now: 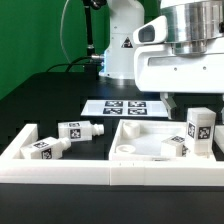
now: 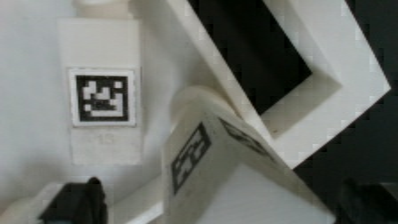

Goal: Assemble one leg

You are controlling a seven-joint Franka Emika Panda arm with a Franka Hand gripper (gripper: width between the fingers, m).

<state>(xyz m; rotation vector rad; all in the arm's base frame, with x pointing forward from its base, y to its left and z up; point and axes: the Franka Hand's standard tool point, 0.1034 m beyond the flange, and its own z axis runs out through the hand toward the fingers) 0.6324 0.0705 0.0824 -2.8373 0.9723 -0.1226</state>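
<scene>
A low white wall (image 1: pixel 60 172) crosses the front of the dark surface (image 1: pixel 45 100), closest to the exterior view, and turns back at that view's left. Behind it, two spare legs lie on their sides, one near the corner (image 1: pixel 45 147) and one further in (image 1: pixel 78 130). Each shows a black-and-white tag.

To the exterior view's right lies the wide white panel (image 1: pixel 140 140) with its raised rim. The leg (image 1: pixel 200 127) stands upright at the panel's right end, tag facing the camera. A fourth leg (image 1: pixel 175 147) lies on its side just beside it on the panel. Behind the panel the marker board (image 1: pixel 120 107) lies flat on the surface.

The arm (image 1: pixel 185 45) reaches down over the panel's right end, and the jaws hang above the upright leg. In the wrist view the dark fingertips (image 2: pixel 80 200) sit well apart at the frame's edge, so the jaws are spread and clamp nothing. That view also shows a tagged white body (image 2: pixel 103 95) and a tilted one (image 2: pixel 205 150) against the panel's rim. I cannot tell which legs these are.
</scene>
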